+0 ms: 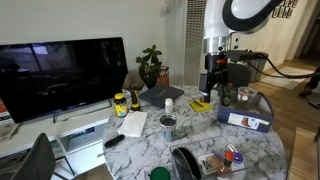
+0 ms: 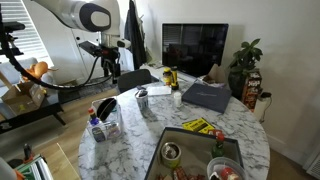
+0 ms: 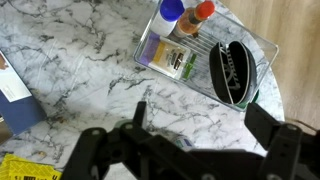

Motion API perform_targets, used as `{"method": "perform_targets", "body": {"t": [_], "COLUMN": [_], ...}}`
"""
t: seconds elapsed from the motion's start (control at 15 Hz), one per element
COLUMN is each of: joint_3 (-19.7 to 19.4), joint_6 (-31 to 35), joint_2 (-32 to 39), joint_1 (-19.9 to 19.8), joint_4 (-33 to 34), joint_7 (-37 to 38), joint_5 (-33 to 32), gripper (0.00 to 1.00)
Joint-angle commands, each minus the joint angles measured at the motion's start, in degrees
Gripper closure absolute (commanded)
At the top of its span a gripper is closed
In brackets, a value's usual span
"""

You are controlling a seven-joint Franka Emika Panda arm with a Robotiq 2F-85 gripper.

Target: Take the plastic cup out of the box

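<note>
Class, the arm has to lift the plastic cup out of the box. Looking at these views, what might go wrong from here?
1. Aim: in the wrist view the open claw faces the wire basket, with only a corner of the box at the edge; descending here would likely miss.
2. The green bottle sits in the box near the plastic cup; the wide claw may bump it.

No wording can be read anywhere. The box [image 1: 258, 104] carries a white label [image 1: 243, 119] on its long side, its print too small to make out. Just beside the box lies a yellow sheet [image 1: 200, 104] with illegible black marks. Farther from the box, a purple-and-green label [image 3: 178, 62] is blurred.
</note>
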Motion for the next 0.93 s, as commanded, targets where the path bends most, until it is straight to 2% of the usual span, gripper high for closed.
{"method": "perform_targets", "body": {"t": [0.0,0.13,0.6,0.67,0.87], "joint_3": [-2.9,-5.6,-15.2,-13.8,-14.4], "joint_6": [2.6,4.3,10.3,8.4,8.6], "joint_2": [-1.0,-3.1,-5.1,-2.8,-2.6], "joint_1": [-1.4,-3.5,-12.7,-11.6,-12.3], "joint_4": [-0.2,-2.8,-15.3,-10.5,-11.1], "joint_7": [0.0,-0.7,0.6,0.1,-0.8], "joint_5": [6.5,8.6,9.9,7.6,7.6], "gripper": [0.00,0.00,0.00,0.00,0.00]}}
